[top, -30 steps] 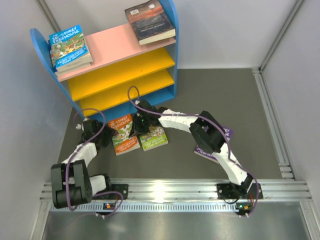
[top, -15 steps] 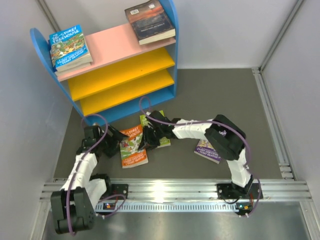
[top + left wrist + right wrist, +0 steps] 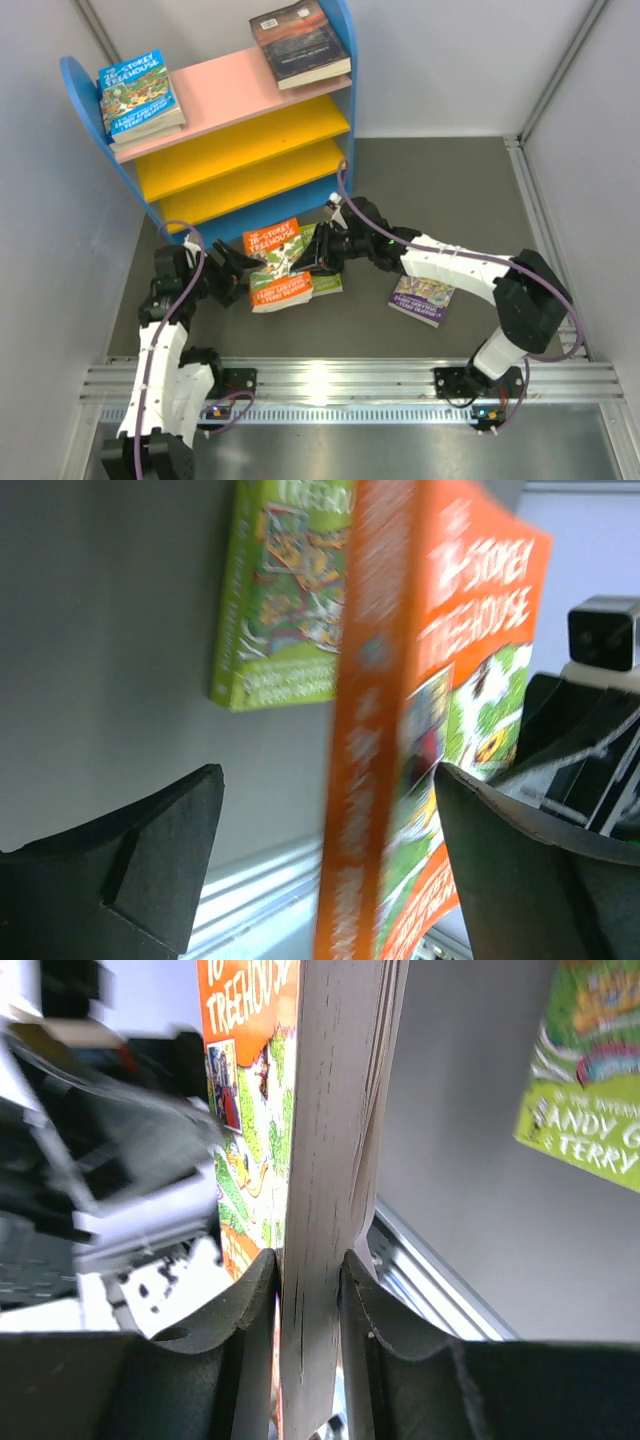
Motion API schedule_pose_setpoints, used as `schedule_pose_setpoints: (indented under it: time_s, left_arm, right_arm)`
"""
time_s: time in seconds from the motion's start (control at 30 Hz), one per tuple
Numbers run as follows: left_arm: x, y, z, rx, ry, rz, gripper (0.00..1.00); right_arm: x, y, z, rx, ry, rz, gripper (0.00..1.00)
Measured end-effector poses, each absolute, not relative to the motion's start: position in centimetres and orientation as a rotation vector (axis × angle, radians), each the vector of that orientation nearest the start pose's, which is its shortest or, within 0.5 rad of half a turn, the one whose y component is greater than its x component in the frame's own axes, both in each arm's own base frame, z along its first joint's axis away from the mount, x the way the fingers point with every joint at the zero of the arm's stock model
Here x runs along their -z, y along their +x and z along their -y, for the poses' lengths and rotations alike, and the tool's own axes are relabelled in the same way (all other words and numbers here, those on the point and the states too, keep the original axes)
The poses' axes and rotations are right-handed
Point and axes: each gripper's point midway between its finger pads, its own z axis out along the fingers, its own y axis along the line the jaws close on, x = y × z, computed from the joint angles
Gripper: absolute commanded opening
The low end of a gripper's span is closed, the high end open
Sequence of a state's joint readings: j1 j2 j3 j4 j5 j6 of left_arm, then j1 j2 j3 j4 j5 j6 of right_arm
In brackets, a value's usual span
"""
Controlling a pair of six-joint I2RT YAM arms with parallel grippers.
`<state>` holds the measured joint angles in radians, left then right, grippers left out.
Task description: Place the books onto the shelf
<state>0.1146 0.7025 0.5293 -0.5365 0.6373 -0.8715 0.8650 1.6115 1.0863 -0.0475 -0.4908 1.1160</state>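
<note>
The orange book (image 3: 275, 262) is held well above the mat at about 6 o'clock from the shelf (image 3: 240, 90), its cover turned upward. Its long axis is laid roughly from 12 to 6 o'clock, with the title end pointed at 12, toward the shelf. The page edge, at 3 o'clock, is clenched by the right gripper (image 3: 305, 258). At 9 o'clock the left gripper (image 3: 243, 272) is spread wide around the spine; contact cannot be told. A green book (image 3: 328, 284) is partly covered at 4 o'clock.

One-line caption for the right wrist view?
Right gripper pinches the orange book by its page edge; green book lies on the floor beyond.
</note>
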Motion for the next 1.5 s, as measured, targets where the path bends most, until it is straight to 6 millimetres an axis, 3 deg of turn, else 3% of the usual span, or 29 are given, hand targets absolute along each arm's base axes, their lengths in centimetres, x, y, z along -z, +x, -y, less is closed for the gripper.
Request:
schedule_pose_setpoints:
  time_s: [0.17,0.3,0.4,0.73,1.0,1.2,1.5]
  left_arm:
    - [-17.9,20.4,11.6,1.216,-0.798,-2.174,0.88]
    - [-21.4,19.6,12.2,1.285,-0.763,-2.09,0.84]
    - [-22.8,19.2,12.3,1.304,-0.764,-2.051,0.81]
    - [-21.6,18.3,12.1,1.294,-0.92,-2.094,0.75]
    - [-23.4,18.6,11.8,1.293,-0.942,-2.049,0.75]
    - [-23.4,18.8,11.6,1.282,-0.973,-2.039,0.73]
    - [-23.5,18.8,11.7,1.298,-1.001,-2.031,0.68]
  right_arm:
    - [-19.9,20.7,-40.4,-1.547,0.003,-2.506,0.0]
    - [-20.0,20.9,-40.2,-1.539,0.026,-2.505,0.0]
    - [-19.9,21.0,-40.1,-1.539,0.065,-2.518,0.0]
    - [-20.7,22.5,-40.4,-1.534,0.286,-2.508,0.0]
    - [-21.8,24.0,-40.9,-1.502,0.418,-2.445,0.0]
    - [-21.8,23.7,-41.5,-1.485,0.501,-2.439,0.0]
    - [-23.6,22.4,-43.5,-1.522,0.509,-2.412,0.0]
